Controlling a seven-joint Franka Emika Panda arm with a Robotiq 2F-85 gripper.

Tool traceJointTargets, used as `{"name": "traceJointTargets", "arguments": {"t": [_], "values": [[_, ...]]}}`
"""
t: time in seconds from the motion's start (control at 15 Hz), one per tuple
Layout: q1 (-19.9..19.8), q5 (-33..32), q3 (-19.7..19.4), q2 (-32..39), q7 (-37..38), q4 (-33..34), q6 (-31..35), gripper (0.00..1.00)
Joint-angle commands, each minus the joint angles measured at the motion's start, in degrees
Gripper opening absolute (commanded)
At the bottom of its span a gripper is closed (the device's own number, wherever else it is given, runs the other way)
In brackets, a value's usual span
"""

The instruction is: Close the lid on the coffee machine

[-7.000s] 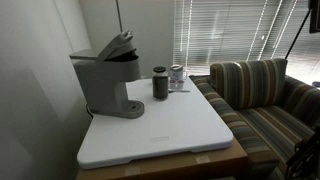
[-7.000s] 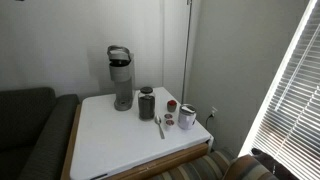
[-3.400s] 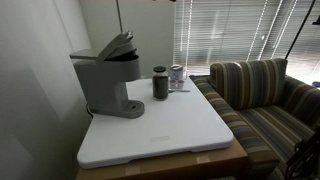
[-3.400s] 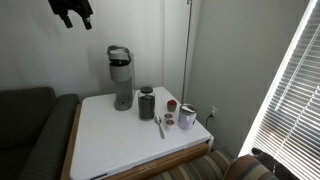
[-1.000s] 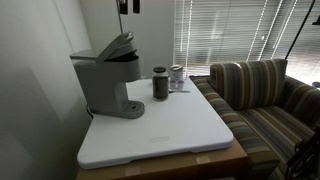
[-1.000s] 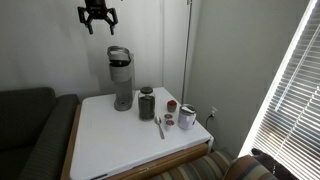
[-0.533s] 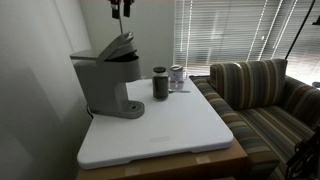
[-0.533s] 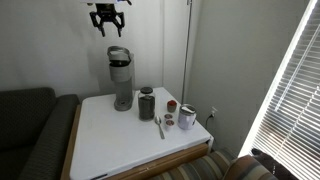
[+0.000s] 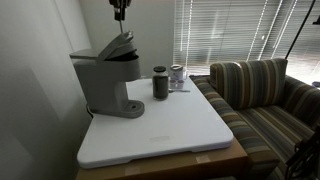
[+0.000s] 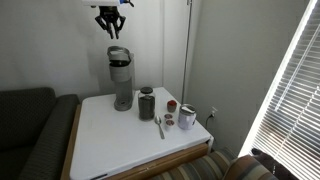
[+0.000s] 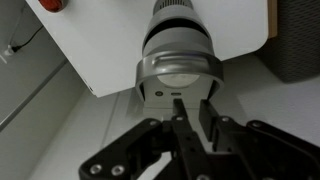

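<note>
The grey coffee machine (image 9: 103,82) (image 10: 122,82) stands at the back of the white table (image 9: 170,125), close to the wall. Its lid (image 9: 119,45) (image 10: 119,51) is tilted up and open. My gripper (image 9: 120,12) (image 10: 112,31) hangs in the air just above the raised lid, apart from it. In the wrist view the machine's head (image 11: 178,40) lies straight below my gripper (image 11: 192,104). The fingers stand almost together with a thin gap, and nothing is between them.
A dark cylindrical jar (image 9: 160,83) (image 10: 147,103) stands beside the machine, and a white mug just beyond it. A spoon (image 10: 160,127) and small pods (image 10: 171,105) lie nearby. A striped sofa (image 9: 262,95) borders the table.
My gripper has drifted sideways to a spot over the machine's raised lid, and its fingers have drawn in from wide open to almost together.
</note>
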Motion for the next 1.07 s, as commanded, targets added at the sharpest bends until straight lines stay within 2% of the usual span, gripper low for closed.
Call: {"name": "traceJointTargets", "arguments": {"t": [0.0,1.0], "values": [[-0.6,1.1,0.4,1.4,0.0,2.0,-1.7,0.00],[-0.7,1.3,0.3,3.0,3.3,1.1,-6.4,0.00]]}}
